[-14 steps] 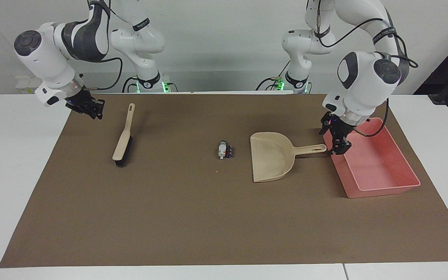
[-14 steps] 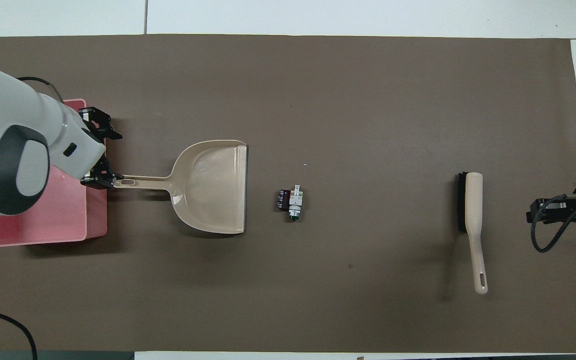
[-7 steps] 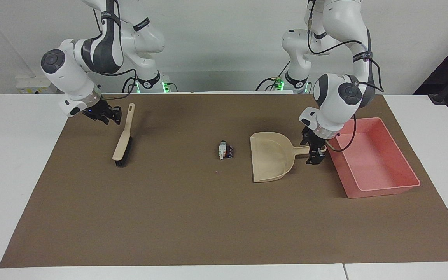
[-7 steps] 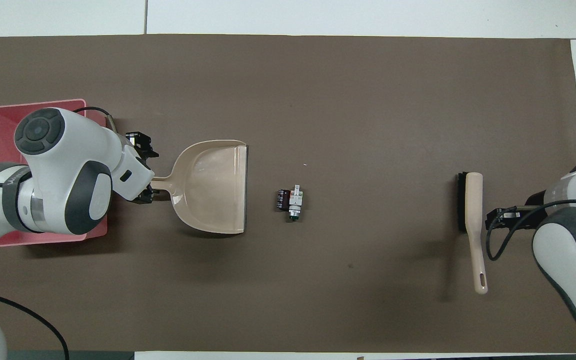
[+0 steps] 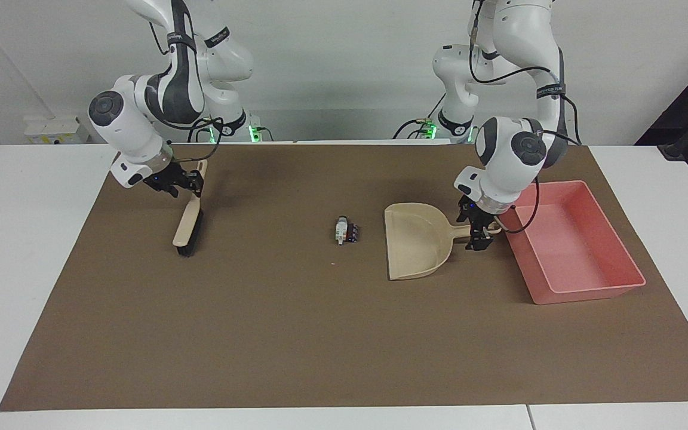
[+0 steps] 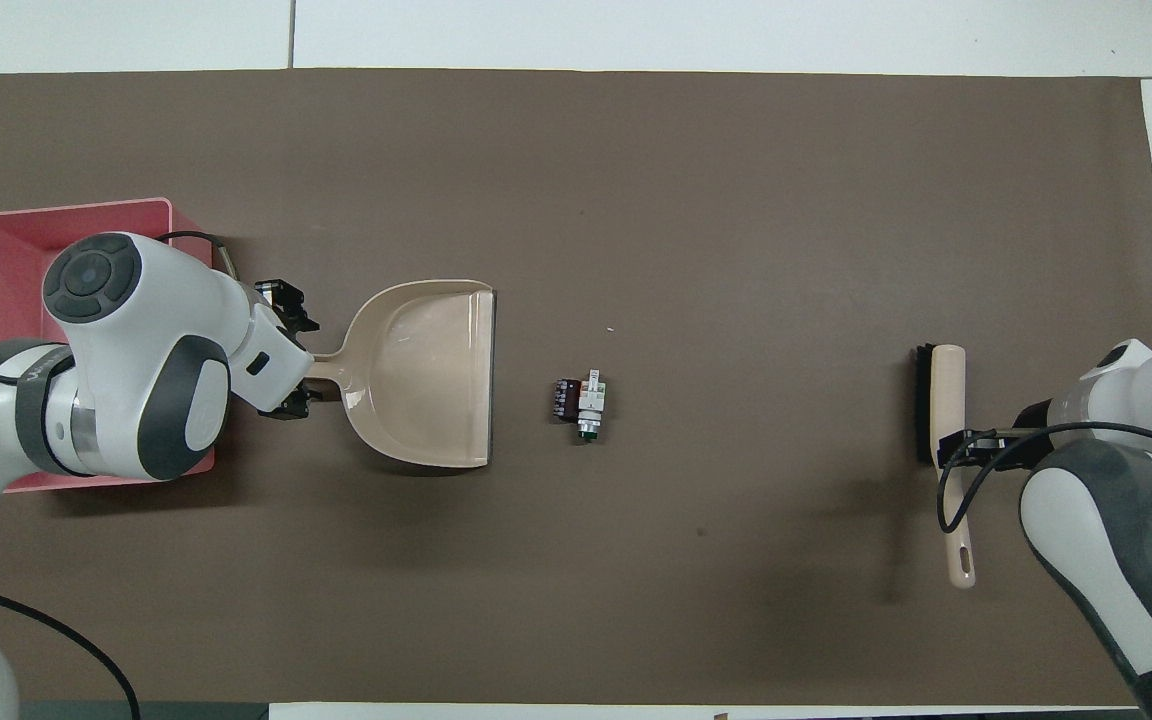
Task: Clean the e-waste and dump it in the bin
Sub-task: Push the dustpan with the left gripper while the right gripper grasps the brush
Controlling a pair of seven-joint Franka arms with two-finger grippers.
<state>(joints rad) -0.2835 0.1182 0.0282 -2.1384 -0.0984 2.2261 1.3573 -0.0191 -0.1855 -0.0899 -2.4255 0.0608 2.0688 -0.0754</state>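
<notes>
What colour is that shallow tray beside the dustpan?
Pink; the bin shows best in the facing view.

Overhead: left arm (image 6: pixel 126 370) covers the 3 o'clock part of the bin (image 6: pixel 6 235) and most of the dustpan (image 6: pixel 426 370) handle. Left gripper (image 6: pixel 288 352) partly under the wrist; fingertips readable there.

Overhead: right arm (image 6: pixel 1116 520) cut off at the 4 o'clock corner; right gripper (image 6: pixel 961 447) overlaps the brush (image 6: pixel 948 400) handle, contact unclear.

Facing: left gripper (image 5: pixel 478 234) straddles the dustpan (image 5: pixel 415 239) handle, hiding its middle.

E-waste (image 5: pixel 346 230): too small to make out detail.
</notes>
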